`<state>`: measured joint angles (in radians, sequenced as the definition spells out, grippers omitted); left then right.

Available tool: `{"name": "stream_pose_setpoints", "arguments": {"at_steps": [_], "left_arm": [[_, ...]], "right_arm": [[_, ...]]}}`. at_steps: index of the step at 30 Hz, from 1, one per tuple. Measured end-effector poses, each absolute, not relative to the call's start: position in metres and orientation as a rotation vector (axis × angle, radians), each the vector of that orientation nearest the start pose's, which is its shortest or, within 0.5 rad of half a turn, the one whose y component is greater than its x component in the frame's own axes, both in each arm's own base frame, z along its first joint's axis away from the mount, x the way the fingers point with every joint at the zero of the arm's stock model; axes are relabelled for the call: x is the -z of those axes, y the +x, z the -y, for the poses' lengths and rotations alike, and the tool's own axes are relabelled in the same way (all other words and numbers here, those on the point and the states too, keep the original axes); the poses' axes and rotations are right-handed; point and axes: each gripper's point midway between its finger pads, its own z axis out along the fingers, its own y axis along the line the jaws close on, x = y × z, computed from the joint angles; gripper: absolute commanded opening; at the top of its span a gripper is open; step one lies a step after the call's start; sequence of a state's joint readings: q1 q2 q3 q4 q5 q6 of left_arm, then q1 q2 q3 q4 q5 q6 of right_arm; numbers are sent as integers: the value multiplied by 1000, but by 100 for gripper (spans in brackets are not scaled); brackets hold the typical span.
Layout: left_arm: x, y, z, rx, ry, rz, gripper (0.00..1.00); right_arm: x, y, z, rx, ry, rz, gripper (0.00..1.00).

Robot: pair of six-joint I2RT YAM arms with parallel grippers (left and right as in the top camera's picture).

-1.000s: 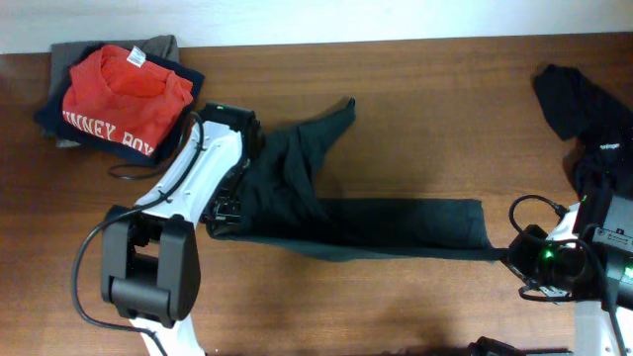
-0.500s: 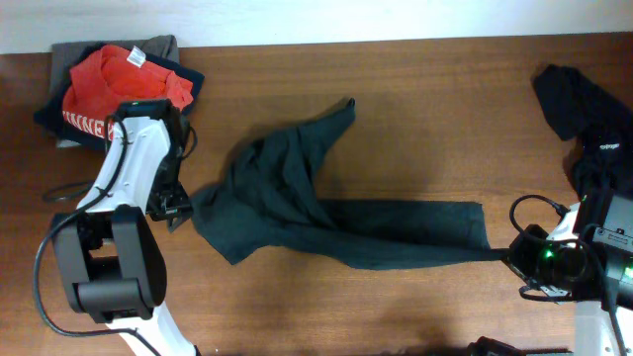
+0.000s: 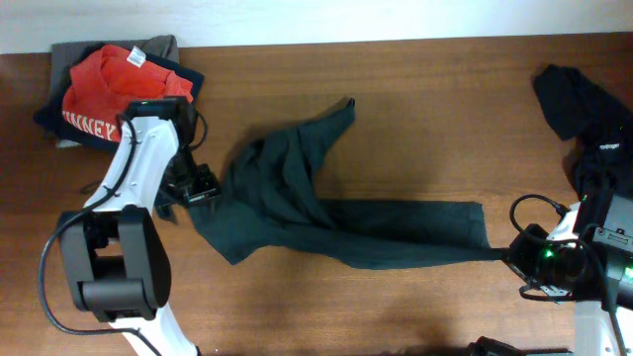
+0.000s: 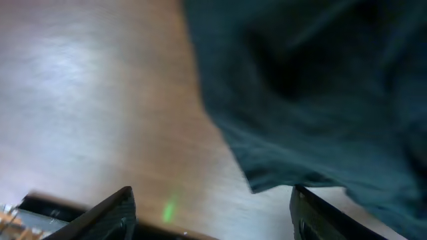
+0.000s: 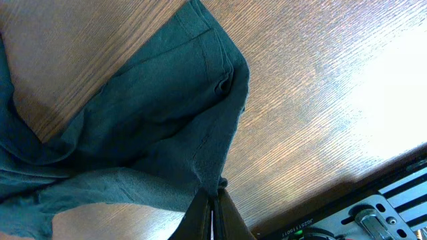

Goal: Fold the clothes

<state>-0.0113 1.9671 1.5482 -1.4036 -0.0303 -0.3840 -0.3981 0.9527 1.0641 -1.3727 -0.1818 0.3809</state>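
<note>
A dark green-grey garment of the clothes [image 3: 297, 198] lies crumpled at its left and pulled into a long strip toward the right. My left gripper [image 3: 201, 188] hovers at the crumpled left edge, jaws wide open and holding nothing. In the left wrist view both fingertips [image 4: 120, 212] frame bare wood, with the cloth [image 4: 320, 87] just ahead of the right one. My right gripper [image 3: 502, 255] is shut on the strip's right corner. The right wrist view shows my closed gripper [image 5: 212, 212] pinching a fold of the fabric [image 5: 133, 133].
A red shirt [image 3: 119, 89] tops a pile of navy and grey clothes at the back left. A black garment [image 3: 574, 99] lies at the back right. A cable [image 3: 129, 173] loops on the table beside the left arm.
The left arm, first over the garment's left part, swung out to the left and has come back to the garment's left edge. That part now lies loose on the table. The right arm has not moved.
</note>
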Motion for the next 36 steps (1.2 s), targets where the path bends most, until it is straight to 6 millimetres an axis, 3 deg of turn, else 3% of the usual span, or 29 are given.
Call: {"name": "stream_pose_setpoints", "arguments": {"at_steps": [4, 11, 16, 22, 32, 36], "left_arm": [[-67, 313, 3, -75, -648, -3301, 75], [-43, 316, -6, 94, -833, -3244, 75], [-29, 312, -12, 157, -840, -3237, 75], [-27, 320, -15, 222, -799, -3210, 74], [-25, 337, -46, 250, -839, -3104, 74], [-25, 340, -48, 265, -786, -3102, 73]], "right_arm": [[-184, 176, 40, -253, 1033, -2625, 4], [-183, 173, 43, -226, 1042, -2632, 4], [-183, 174, 46, -204, 1042, -2625, 4], [-184, 176, 48, -195, 1037, -2615, 4], [-185, 179, 49, -191, 1033, -2604, 4], [-183, 180, 50, -192, 1035, -2610, 4]]}}
